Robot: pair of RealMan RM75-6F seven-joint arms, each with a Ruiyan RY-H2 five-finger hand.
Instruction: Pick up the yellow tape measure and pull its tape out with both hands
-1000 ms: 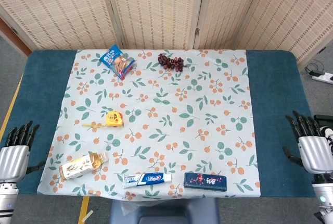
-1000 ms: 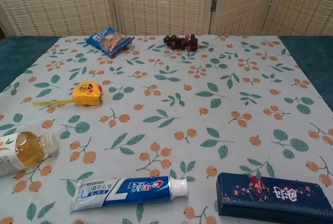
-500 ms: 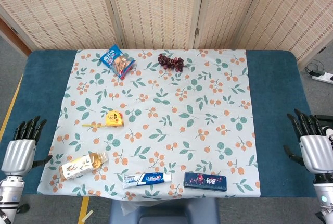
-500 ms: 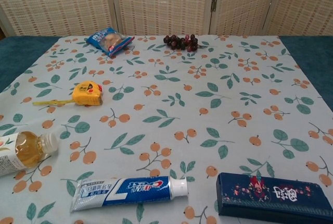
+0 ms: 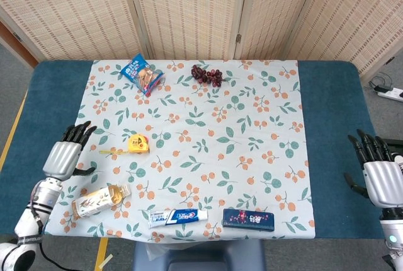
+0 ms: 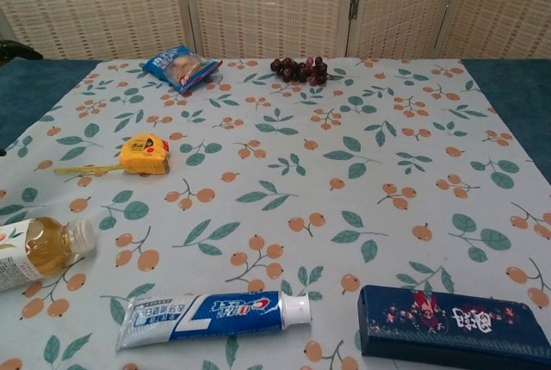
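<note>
Head view: the yellow tape measure (image 5: 138,144) is seen lying on the floral cloth (image 5: 252,176) in the left half of the table (image 5: 327,94), with a short length of tape (image 5: 112,152) drawn out toward the left edge of the cloth. Chest view: the same tape measure (image 6: 145,153) is shown resting flat, its tape (image 6: 84,168) lying along the cloth. The left hand (image 5: 65,156) is held over the left border of the cloth, near the end of the tape but apart from it; its fingers are spread and nothing is held. The right hand (image 5: 381,179) is placed at the far right edge of the table, well apart from the tape measure, with fingers extended upward and apart, holding nothing. In front of the tape measure a tea bottle (image 5: 99,200) is laid on its side near the left hand. Along the near edge a toothpaste tube (image 5: 178,216) and a dark blue box (image 5: 248,219) are set side by side. At the far edge a blue snack packet (image 5: 143,74) and a bunch of dark grapes (image 5: 208,74) are placed near each other. Behind the table a woven folding screen (image 5: 189,6) is visible.
</note>
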